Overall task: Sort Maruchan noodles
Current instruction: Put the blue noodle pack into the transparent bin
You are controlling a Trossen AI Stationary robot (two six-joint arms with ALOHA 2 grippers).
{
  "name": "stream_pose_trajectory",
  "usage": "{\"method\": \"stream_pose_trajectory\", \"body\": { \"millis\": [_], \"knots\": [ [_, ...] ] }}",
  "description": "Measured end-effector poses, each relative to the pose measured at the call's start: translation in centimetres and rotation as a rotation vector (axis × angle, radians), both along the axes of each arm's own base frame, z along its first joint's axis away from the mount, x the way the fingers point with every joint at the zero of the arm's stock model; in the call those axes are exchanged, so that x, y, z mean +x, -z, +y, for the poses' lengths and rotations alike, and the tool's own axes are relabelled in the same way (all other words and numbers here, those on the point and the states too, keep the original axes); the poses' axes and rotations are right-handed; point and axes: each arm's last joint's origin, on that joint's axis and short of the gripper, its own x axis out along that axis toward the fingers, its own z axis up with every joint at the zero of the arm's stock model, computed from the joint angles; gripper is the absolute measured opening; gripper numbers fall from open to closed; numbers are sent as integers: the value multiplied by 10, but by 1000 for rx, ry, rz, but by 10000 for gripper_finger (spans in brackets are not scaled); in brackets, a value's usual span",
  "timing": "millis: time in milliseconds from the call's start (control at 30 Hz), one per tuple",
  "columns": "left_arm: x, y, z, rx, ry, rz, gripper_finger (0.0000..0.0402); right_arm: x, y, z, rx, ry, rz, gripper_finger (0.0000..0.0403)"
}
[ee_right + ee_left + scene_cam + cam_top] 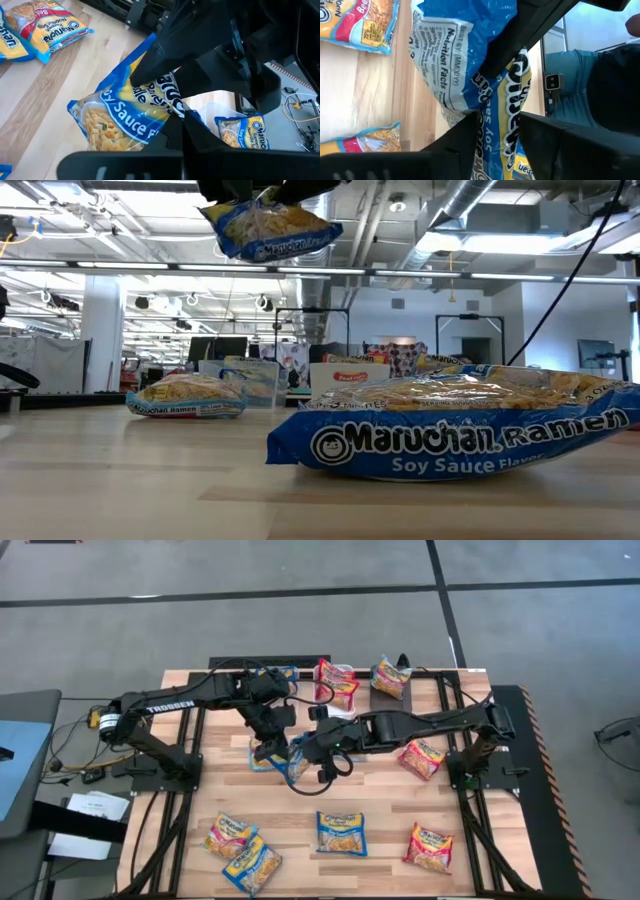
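Two grippers meet mid-table from above: left gripper (268, 748) and right gripper (300, 762) on one blue soy-sauce packet (296, 762). Low down, it hangs airborne, light and crinkly. Wrist views: right clamps its edge; left's fingers straddle it, grip uncertain.

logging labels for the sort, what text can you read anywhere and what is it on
"TROSSEN": left arm
"Maruchan Ramen" / "Soy Sauce Flavor": near blue packet
"Maruchan Ramen": far packet
"Nutrition Facts": back of the held blue packet
"Soy Sauce Fl...", cut off: the same held packet in the right wrist view
"Soy Sauce": packet lying beyond it
Other print: too small or blurred.
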Motion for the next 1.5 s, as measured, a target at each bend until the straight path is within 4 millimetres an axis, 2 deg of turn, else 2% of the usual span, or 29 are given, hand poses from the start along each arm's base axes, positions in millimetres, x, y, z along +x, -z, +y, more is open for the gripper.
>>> {"method": "stream_pose_trajectory", "body": {
  "millis": [367, 700, 867, 1033, 1133, 1300, 1500],
  "knots": [
    [1, -1, 0, 3, -2, -10, 10, -1, 1, 0, -1, 0, 10, 14],
    [1, 0, 1, 29, -3, -10, 1, -1, 0, -2, -60, 85, 7, 84],
    [-4, 4, 1, 104, -24, 60, 0, -8, -6, -3, -37, 104, 4, 120],
    [-8, 8, 3, 203, -54, 124, 0, -24, -19, -5, -28, 112, 21, 147],
    [-10, 9, 5, 281, -60, 155, 0, -42, -33, -9, -7, 132, 26, 154],
    [-16, 12, 13, 432, -82, 228, 0, -74, -60, -17, 53, 184, -16, 153],
    [-22, 12, 31, 580, -115, 273, 0, -107, -80, -22, 86, 213, -29, 148]
  ]
}}
